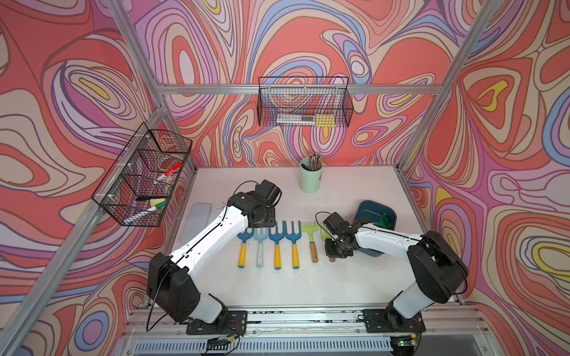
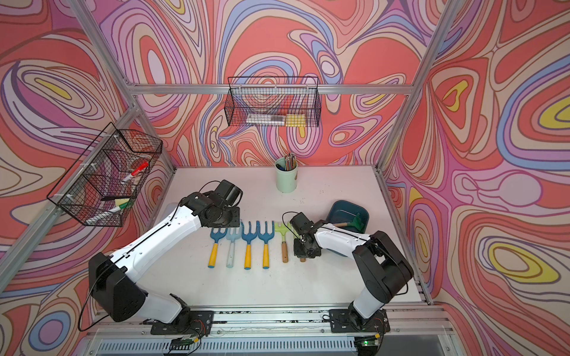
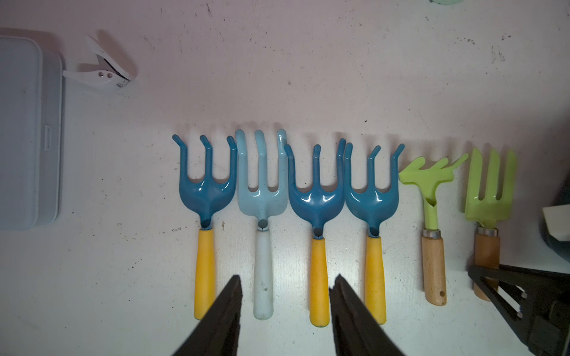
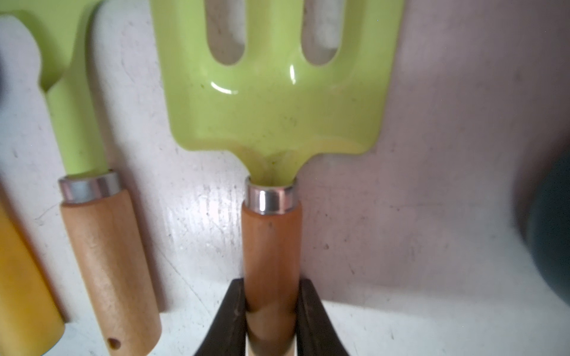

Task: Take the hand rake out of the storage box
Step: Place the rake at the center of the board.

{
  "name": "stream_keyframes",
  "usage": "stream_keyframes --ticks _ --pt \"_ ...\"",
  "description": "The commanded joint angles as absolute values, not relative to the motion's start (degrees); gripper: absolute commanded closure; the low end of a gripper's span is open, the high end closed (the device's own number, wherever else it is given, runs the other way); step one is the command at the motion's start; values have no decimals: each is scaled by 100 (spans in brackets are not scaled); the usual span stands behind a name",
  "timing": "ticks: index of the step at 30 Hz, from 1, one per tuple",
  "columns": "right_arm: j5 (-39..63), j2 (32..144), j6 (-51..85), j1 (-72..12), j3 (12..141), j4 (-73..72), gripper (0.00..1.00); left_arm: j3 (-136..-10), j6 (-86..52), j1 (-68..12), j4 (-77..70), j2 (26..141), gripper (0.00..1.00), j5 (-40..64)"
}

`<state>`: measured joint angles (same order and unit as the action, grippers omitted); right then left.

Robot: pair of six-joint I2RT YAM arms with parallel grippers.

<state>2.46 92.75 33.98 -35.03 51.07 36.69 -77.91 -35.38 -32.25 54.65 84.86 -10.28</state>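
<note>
Now, on the scuffed white bench (image 1: pixel 339 277) between swirl-patterned walls (image 1: pixel 277 37), the right fingers (image 4: pixel 228 320) clasp a lime fork (image 4: pixel 274 108) by its wooden handle, the left fingers (image 3: pixel 222 317) hang apart and empty, and a dark green rake (image 2: pixel 357 221) lies in the blue storage box (image 2: pixel 340 211).

Right gripper (image 4: pixel 271 297) pinches the wooden handle of the lime-green fork (image 4: pixel 271 104). A second wooden-handled tool (image 4: pixel 105 246) lies just beside it

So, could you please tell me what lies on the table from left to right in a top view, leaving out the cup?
Lid → first blue rake → pale blue fork → second blue rake → third blue rake → lime rake → lime fork → storage box.
</note>
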Motion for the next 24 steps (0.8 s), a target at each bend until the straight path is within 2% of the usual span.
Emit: stream_keyframes --ticks 1,4,10,18,21,24 --pt "256 9259 3461 -3544 4992 3720 70 -7717 -3543 -3195 5484 8409 50 -1064" --pt "209 9272 3462 -3547 5039 3718 64 -7717 -3532 -3193 5484 8397 50 -1073" --pt "174 9236 3432 -3544 5325 3860 58 -7723 -3520 -3190 5484 8420 49 -1094" --pt "-66 8474 3469 -3517 6091 4597 51 -7824 -3505 -3188 5466 8497 49 -1047" --pt "-255 8303 3581 -3157 6351 4814 49 -7874 -3490 -3187 5470 8508 49 -1020" --pt "-176 8106 3877 -2265 6268 4632 49 -7875 -3472 -3188 5424 8521 49 -988"
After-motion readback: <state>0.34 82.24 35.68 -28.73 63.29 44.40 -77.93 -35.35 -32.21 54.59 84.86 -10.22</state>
